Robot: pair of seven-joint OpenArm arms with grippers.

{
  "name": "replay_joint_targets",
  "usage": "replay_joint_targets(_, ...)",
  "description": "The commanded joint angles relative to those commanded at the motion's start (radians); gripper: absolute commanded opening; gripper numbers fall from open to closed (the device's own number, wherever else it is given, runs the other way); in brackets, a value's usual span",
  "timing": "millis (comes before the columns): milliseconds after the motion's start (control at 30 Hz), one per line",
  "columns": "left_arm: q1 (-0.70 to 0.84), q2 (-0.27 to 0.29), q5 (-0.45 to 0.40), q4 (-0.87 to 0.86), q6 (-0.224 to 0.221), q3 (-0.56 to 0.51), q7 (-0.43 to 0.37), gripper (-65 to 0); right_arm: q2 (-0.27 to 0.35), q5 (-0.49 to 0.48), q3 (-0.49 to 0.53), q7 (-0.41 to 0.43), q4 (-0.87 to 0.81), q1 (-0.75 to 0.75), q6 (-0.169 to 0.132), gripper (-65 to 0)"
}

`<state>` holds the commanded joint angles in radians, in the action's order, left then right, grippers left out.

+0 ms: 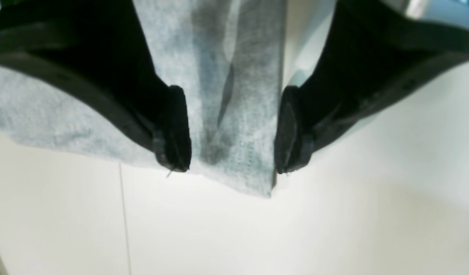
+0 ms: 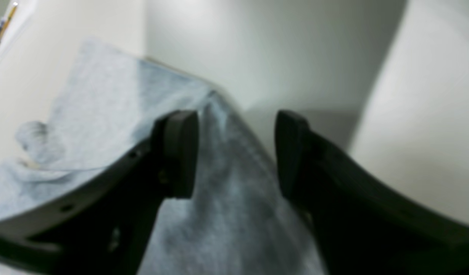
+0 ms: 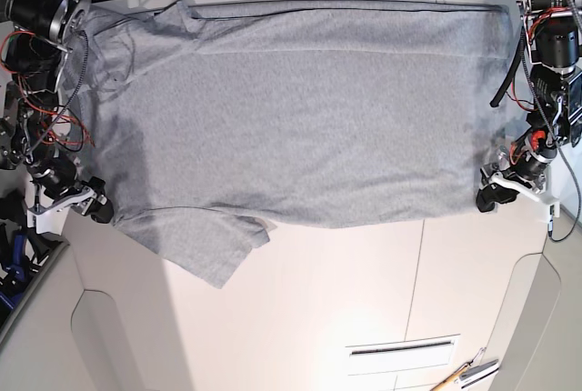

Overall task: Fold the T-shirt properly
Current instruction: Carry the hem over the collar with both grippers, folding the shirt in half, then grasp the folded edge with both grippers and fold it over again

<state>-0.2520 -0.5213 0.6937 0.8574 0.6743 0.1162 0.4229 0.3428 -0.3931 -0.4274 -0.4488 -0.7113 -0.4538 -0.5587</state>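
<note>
T-shirt [image 3: 300, 118]: spread wide across table, near edge wavy, one flap jutting toward seven o'clock.
Handling: probably light, limp, prone to wrinkling; best pinched at outer corners.
Left gripper [image 1: 232, 131]: spread, astride corner at four o'clock.
Right gripper [image 2: 236, 152]: spread, over edge at eight o'clock.
Table [image 3: 346, 309]: pale, smooth-looking; pens [image 3: 464, 375] near five o'clock.
Room: little visible.
</note>
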Motion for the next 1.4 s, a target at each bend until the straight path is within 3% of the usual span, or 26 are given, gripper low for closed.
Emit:
replay_joint_targets(100, 0.0, 0.014, -0.018, 0.0, -0.001, 0.0, 0.0, -26.4, -0.017, -0.04, 0.03, -0.005, 0.0, 0.0, -0.023, -33.1)
replay_joint_targets(267, 0.0, 0.014, -0.02, 0.0, 0.0, 0.0, 0.008, -28.4, -0.019, -0.079, 0.119, -0.006, 0.0, -0.005, -0.024, -33.1)
replay_joint_targets(400, 0.0, 0.014, -0.021, 0.0, -0.001, 0.0, 0.008, -46.2, -0.019, -0.078, 0.175, -0.011, 0.0, -0.003, -0.025, -33.1)
replay_joint_targets(467, 0.0, 0.013, -0.021, 0.0, -0.001, 0.0, 0.008, -49.4, -0.019, -0.078, 0.179, -0.024, 0.0, -0.003, -0.025, -33.9)
replay_joint_targets(500, 0.0, 0.013, -0.021, 0.0, -0.001, 0.0, 0.008, -52.8, -0.018, -0.078, 0.179, -0.024, 0.0, -0.003, -0.025, -37.7)
replay_joint_targets(567, 0.0, 0.013, -0.021, 0.0, -0.001, 0.0, 0.008, -64.6, -0.018, -0.078, 0.179, -0.024, 0.0, -0.003, -0.025, -51.2)
replay_joint_targets(633, 0.0, 0.011, -0.014, 0.0, 0.0, 0.0, 0.008, -65.0, -0.018, -0.078, 0.179, -0.024, -0.005, -0.003, -0.025, -65.0)
replay_joint_targets(733, 0.0, 0.002, -0.014, 0.003, 0.015, 0.0, 0.029, -65.0, -0.013, -0.078, 0.179, -0.051, -0.037, -0.003, -0.025, -65.0)
replay_joint_targets(867, 0.0, -0.015, -0.01, 0.007, 0.024, 0.0, 0.076, -65.0, -0.01, -0.095, 0.179, -0.208, -0.149, 0.0, -0.026, -65.0)
replay_joint_targets(967, 0.0, -0.043, 0.074, 0.009, 0.024, 0.0, 0.099, -65.0, -0.004, -0.164, 0.178, -0.28, -0.252, 0.014, -0.026, -65.0)
replay_joint_targets(1067, 0.003, -0.083, 0.174, 0.045, 0.024, 0.0, 0.18, -65.0, -0.005, -0.203, 0.178, -0.327, -0.374, 0.055, -0.026, -65.0)
replay_joint_targets(1167, 0.003, -0.119, 0.283, 0.115, 0.024, 0.0, 0.359, -65.0, -0.003, -0.21, 0.17, -0.376, -0.499, 0.12, -0.025, -65.0)
replay_joint_targets(1300, 0.006, -0.163, 0.463, 0.204, 0.024, 0.0, 0.575, -65.0, 0.015, -0.219, 0.148, -0.378, -0.619, 0.213, -0.025, -65.0)
replay_joint_targets(1400, 0.009, -0.207, 0.543, 0.249, 0.024, 0.0, 0.652, -65.0, 0.048, -0.22, 0.112, -0.378, -0.676, 0.27, -0.026, -65.0)
